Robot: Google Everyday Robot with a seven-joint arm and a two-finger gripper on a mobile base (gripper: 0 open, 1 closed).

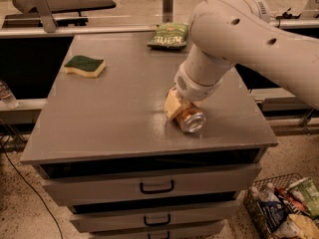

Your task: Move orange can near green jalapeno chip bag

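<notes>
Gripper (180, 108) down at the can (191, 119), front right of grey cabinet top (114, 113) (grip: can't tell). Chip bag (168, 35) at back edge, sponge (84, 66) back left; speckled floor (20, 203).

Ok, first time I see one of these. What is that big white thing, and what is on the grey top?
The white thing is a robot's single arm; its gripper is the pale part at its tip. The one camera looks down on a grey drawer cabinet from its front. On top lie an orange can on its side near the front edge, a green chip bag at the far edge and a sponge at the back left as seen. The gripper is down at the can; whether it holds it, I cannot tell.
</notes>
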